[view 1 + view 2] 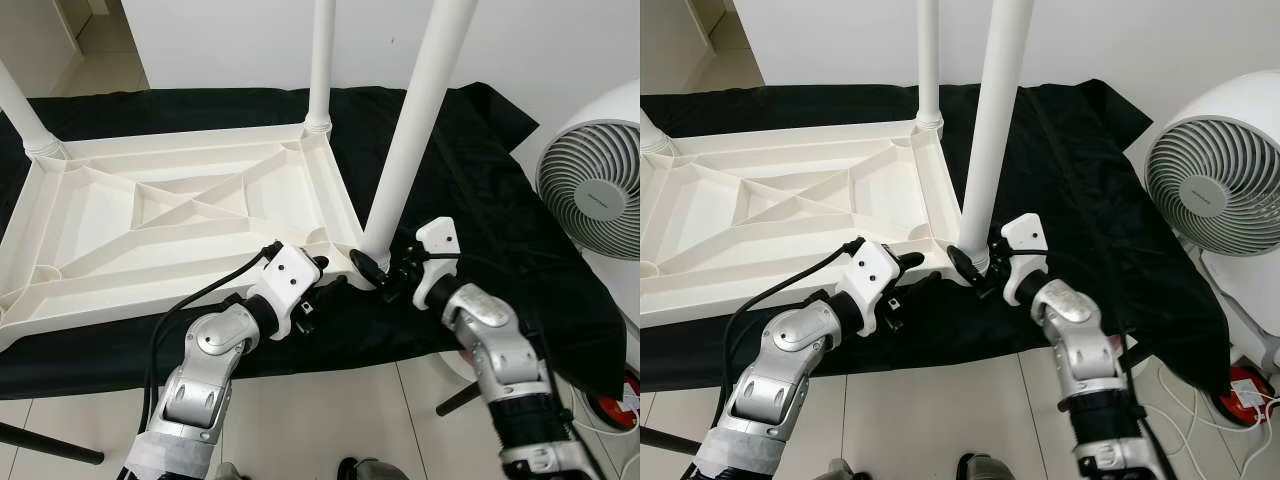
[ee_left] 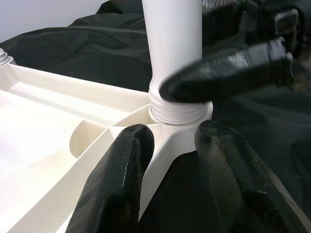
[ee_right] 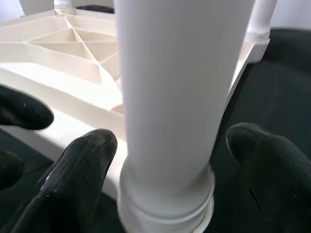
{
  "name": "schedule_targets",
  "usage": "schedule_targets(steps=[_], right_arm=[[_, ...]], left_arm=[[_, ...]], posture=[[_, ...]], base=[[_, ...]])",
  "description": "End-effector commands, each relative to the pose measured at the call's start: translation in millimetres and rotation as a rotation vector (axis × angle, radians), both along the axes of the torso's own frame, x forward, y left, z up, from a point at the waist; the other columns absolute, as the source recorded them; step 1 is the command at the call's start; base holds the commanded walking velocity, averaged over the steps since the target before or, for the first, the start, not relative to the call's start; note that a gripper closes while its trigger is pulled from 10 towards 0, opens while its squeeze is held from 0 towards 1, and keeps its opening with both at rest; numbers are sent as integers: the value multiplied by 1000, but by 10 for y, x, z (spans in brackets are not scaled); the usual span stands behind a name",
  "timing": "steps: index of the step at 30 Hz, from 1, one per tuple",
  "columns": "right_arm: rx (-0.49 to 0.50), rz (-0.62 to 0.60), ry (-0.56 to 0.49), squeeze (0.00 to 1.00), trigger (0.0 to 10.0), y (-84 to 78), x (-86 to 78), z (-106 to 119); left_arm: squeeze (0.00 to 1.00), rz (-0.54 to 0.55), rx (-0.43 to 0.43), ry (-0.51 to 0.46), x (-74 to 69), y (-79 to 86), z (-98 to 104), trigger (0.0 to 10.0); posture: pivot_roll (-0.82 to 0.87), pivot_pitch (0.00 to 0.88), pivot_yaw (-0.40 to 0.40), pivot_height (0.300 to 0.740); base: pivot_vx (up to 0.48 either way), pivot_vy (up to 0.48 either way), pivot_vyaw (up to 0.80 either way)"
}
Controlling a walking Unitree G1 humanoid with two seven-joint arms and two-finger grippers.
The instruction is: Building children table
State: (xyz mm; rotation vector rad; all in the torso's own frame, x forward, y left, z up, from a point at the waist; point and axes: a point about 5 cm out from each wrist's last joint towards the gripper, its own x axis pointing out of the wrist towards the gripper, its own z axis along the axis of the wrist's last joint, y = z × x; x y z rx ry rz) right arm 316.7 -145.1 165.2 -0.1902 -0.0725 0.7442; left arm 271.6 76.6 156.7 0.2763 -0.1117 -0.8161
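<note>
Your head cameras look down on the upturned table (image 1: 180,215). Both wrist cameras sit close, sharing its near corner leg (image 2: 172,48).

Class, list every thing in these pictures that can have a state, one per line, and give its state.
Table top: upside down on the black cloth, ribbed underside up.
Near leg: upright, base in the corner socket.
Far leg: upright in its socket.
Left-corner leg: seated, leaning outward.
Right gripper: open, fingers either side of the near leg's base.
Left gripper: open, at the same corner.
Fan: blades look still.
</note>
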Motion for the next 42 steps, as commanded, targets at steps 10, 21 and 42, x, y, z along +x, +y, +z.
schedule_targets(steps=[10,21,42], right_arm=[[-62,109,36,0,10000,53,189,-76],[-90,161,58,0,0,66,256,-205],[108,-229,92,0,10000,201,126,-293]], left_arm=[[0,89,-9,-16,56,-1,-11,10000],[0,89,-7,-28,65,-6,2,10000],[0,68,-8,-23,28,-52,-18,10000]], posture=[[-134,70,19,740],[-123,42,25,740],[-127,46,17,740]], base=[[0,0,0],[0,0,0],[0,0,0]])
